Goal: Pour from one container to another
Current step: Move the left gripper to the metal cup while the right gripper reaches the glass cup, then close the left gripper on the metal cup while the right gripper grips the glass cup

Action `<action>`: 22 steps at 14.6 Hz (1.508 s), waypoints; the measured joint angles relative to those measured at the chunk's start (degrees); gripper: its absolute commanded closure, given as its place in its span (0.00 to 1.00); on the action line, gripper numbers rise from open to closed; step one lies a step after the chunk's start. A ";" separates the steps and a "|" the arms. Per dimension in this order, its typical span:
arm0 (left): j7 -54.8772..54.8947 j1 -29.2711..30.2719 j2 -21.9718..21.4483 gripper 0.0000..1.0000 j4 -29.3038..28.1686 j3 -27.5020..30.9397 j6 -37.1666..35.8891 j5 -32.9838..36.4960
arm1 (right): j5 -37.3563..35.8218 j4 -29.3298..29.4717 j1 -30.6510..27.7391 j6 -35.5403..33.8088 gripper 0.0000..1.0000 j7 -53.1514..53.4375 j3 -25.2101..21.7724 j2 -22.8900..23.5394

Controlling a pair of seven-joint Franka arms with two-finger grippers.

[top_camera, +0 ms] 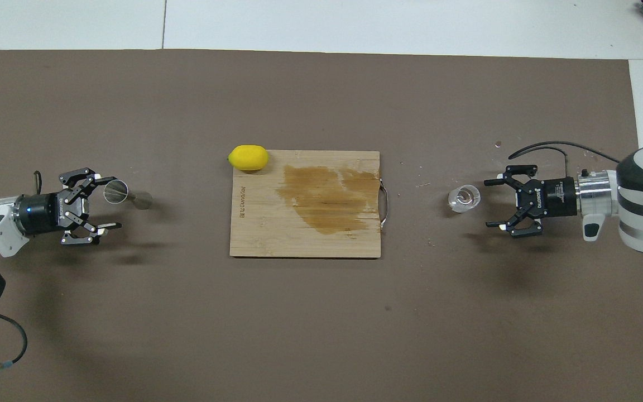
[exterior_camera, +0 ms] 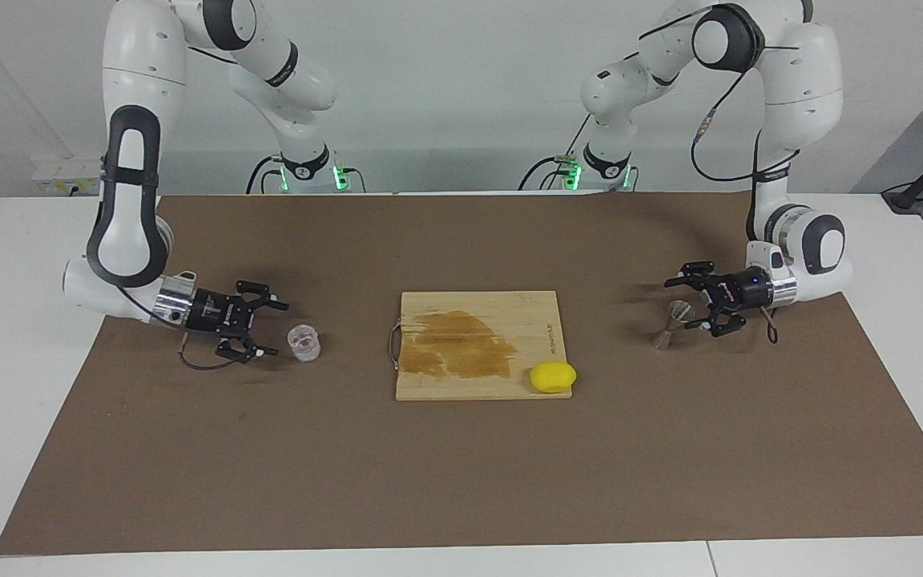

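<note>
glass cup (exterior_camera: 304, 342) first: i count one on my screens, small, clear and thick-walled, standing upright on the brown mat (exterior_camera: 461, 481) toward the right arm's end of the table, well apart from the cutting board (exterior_camera: 481, 344). i cannot tell whether anything is in it. one steel jigger (exterior_camera: 667, 324) too, hourglass-shaped, upright on the mat toward the left arm's end, its open top cone looking empty in the overhead view (top_camera: 115, 191). one wooden cutting board sits between the two vessels with a dark wet-looking stain across it and a metal handle on the side facing the glass cup. one lemon (exterior_camera: 553, 377) rests at the board's corner farther from the robots, on the jigger's side.

two arms, both bent low, the left wrist laid nearly level, the right one slanting down. my right gripper (exterior_camera: 269, 328) points at the glass cup, fingers spread wide, fingertips just beside the cup but not touching it; in the overhead view (top_camera: 494, 204) the cup (top_camera: 464, 199) lies just ahead of the gap. my left gripper (exterior_camera: 689, 303) is nearly level and aimed at the jigger, fingers apart, nothing gripped; its fingertips reach to beside the jigger's upper cone. whether one finger touches the rim i cannot tell. from above (top_camera: 106, 202) the cone's mouth sits beside the finger farther from the robots.
</note>
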 measured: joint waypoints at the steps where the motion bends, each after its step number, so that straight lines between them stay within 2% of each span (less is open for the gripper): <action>1: 0.04 0.01 0.01 0.00 0.00 0.00 0.82 -0.28 | 0.09 0.35 0.00 0.00 0.00 0.00 0.20 0.59; 12: 2.21 -0.97 0.59 0.00 -0.07 -0.60 1.80 -3.40 | 0.80 4.47 1.67 0.31 0.00 -1.49 1.40 5.16; 22: 2.42 -1.08 0.59 0.00 -0.05 -0.79 1.23 -3.66 | 2.60 4.69 3.03 0.33 0.01 -2.83 1.43 6.15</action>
